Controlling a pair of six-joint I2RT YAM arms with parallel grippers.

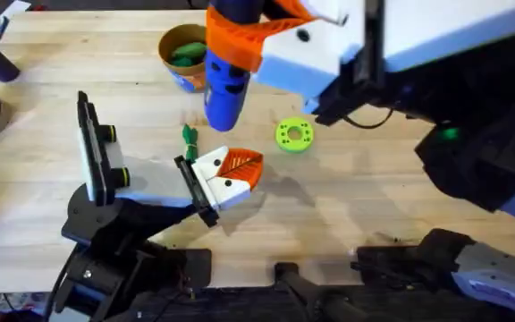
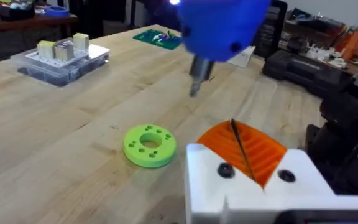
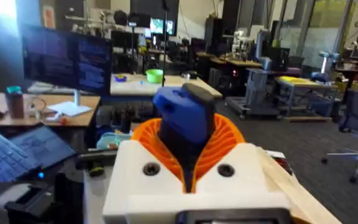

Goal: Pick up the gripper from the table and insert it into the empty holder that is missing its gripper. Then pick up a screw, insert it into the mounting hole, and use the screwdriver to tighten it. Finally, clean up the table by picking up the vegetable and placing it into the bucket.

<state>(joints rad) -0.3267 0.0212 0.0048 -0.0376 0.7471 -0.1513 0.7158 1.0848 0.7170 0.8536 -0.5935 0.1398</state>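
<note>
Blue, thick screwdriver (image 1: 224, 85) is squeezed tight in the right gripper (image 3: 188, 165), tip pointing down, ready to turn a screw. Left gripper's (image 2: 253, 171) fingers look closed, holding nothing.

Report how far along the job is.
Done: the gripper sits in the holder. In hand: the right hand holds the screwdriver, tip off the gripper; whether a screw is in, I cannot tell. Left: a green vegetable lies on the table, outside the bucket.

Blue screwdriver (image 1: 224, 85), yellow bucket (image 1: 170, 45), green disc (image 1: 293, 135).
</note>
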